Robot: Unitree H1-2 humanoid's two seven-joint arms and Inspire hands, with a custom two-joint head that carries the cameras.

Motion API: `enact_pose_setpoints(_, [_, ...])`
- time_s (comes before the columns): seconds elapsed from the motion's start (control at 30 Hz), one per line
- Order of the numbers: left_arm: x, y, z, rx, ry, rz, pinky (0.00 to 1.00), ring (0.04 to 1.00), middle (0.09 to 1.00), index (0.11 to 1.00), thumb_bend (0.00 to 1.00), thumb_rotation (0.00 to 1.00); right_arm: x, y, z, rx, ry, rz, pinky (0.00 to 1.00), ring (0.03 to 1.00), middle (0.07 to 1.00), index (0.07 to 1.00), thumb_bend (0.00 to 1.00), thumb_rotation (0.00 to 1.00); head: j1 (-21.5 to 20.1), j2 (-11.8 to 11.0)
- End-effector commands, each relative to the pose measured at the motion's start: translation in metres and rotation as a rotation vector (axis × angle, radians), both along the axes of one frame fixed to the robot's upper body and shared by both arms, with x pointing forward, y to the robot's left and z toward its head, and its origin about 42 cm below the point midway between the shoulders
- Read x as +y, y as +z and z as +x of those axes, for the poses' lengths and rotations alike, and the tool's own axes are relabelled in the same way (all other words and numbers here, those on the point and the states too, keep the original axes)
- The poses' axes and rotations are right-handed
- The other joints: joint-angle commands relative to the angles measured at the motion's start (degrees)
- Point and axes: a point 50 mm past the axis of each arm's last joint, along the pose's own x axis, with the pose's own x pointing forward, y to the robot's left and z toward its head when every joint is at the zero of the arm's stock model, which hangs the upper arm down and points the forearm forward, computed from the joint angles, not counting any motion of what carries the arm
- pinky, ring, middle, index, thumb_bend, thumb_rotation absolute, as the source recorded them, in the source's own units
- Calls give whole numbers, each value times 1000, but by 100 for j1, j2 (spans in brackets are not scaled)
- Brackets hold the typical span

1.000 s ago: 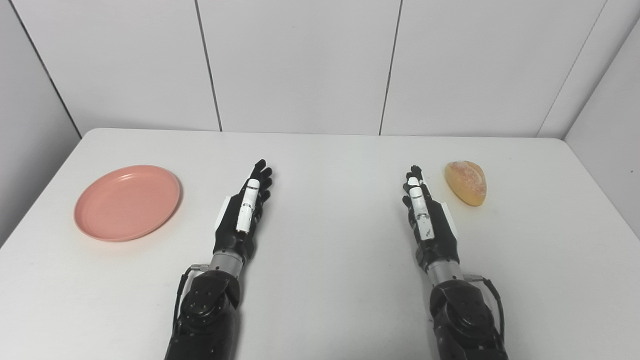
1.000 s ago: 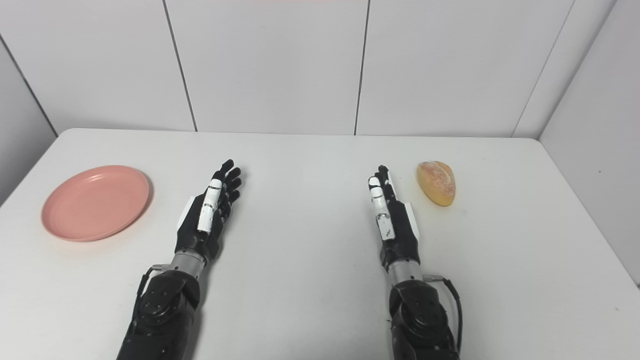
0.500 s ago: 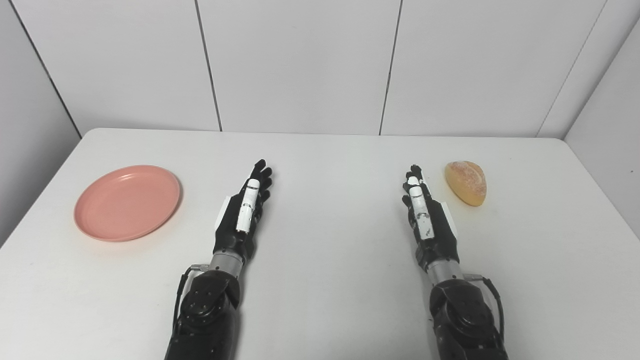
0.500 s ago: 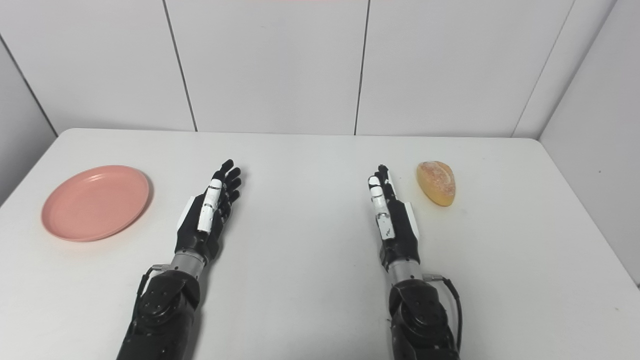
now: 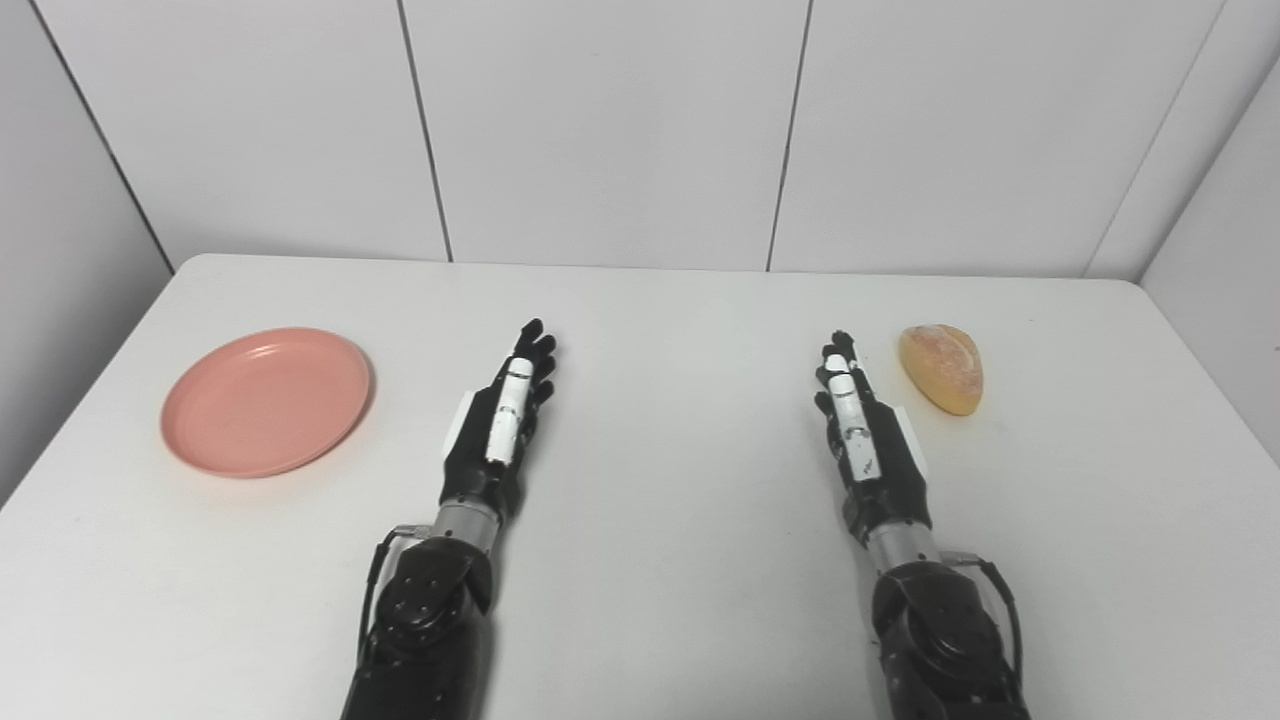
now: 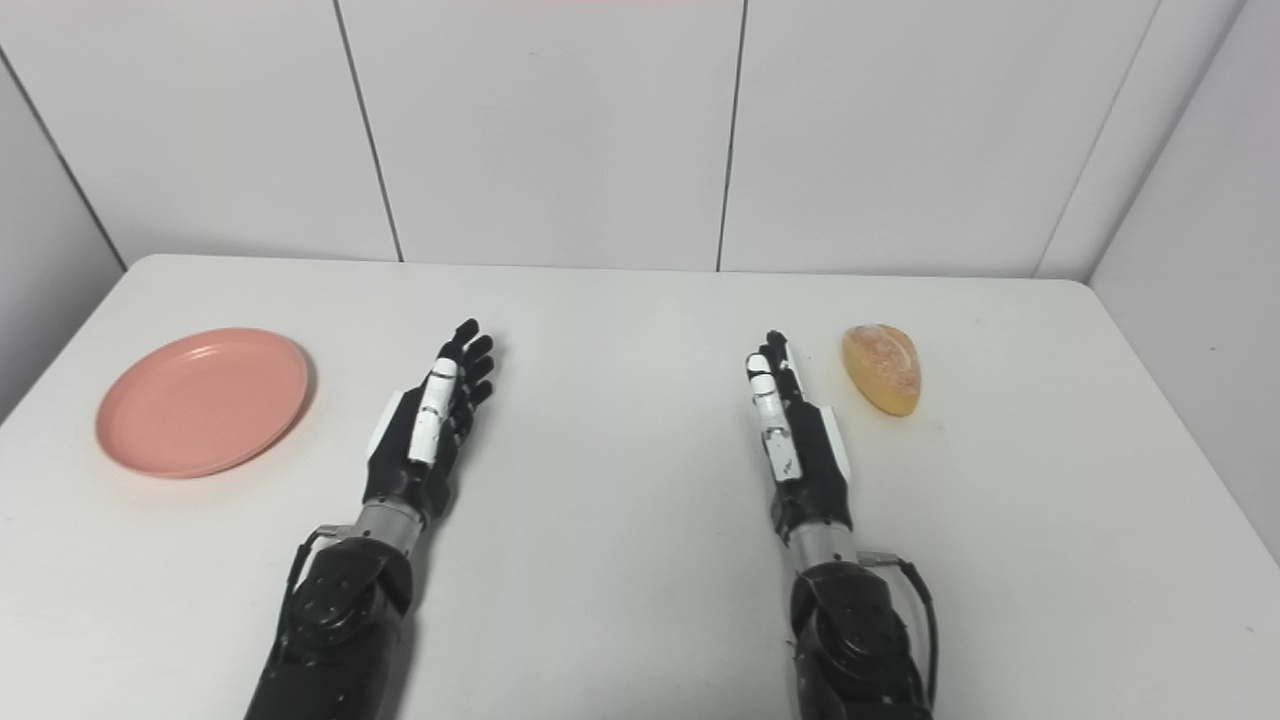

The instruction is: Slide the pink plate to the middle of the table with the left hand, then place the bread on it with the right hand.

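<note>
Desk [image 5: 650,600] surface was found white, backed by pale wall panels [image 5: 610,130]. At the far left, the pink plate [image 5: 266,400] was observed lying flat on the desk, near the left edge and well apart from the middle. No object was seen on the plate.

To the right of the plate, the left hand [image 5: 497,430] was recorded over the desk, thumb side up, fingers extended forward and slightly spread. The hand was released and nothing was held in it. A clear strip of desk was noted between it and the plate; no contact was made. Whether the hand rested on the desk or was held just above it could not be determined.

The middle of the desk, between the two hands, was seen bare.

Further right, the right hand [image 5: 868,440] was noted in a matching pose, fingers straight and pointing toward the wall, likewise released and empty.

Just beside the fingertips of that hand, on their right, the bread [image 5: 941,367] was found lying on the desk: a golden, oval roll, its narrower end toward the robot. A small gap was seen between bread and hand.
</note>
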Motion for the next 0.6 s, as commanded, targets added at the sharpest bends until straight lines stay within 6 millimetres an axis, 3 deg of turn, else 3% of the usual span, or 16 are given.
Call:
enact_pose_setpoints(0.0, [-16,14,7,-83,-8,-10,1000,990,978,961,469,1000,-11,13,4,-58,-8,19,1000,1000,1000,1000,582,891,268,-119])
enact_pose_setpoints(0.2, [-31,7,10,-93,1,-5,1000,1000,993,975,457,1000,-29,3,3,-51,0,-4,1000,1000,1000,1000,673,892,714,-366])
enact_pose_setpoints(0.57, [-19,23,22,-130,85,-56,1000,994,964,943,463,1000,-39,-2,3,-52,-2,-1,1000,1000,1000,1000,599,906,887,-514])
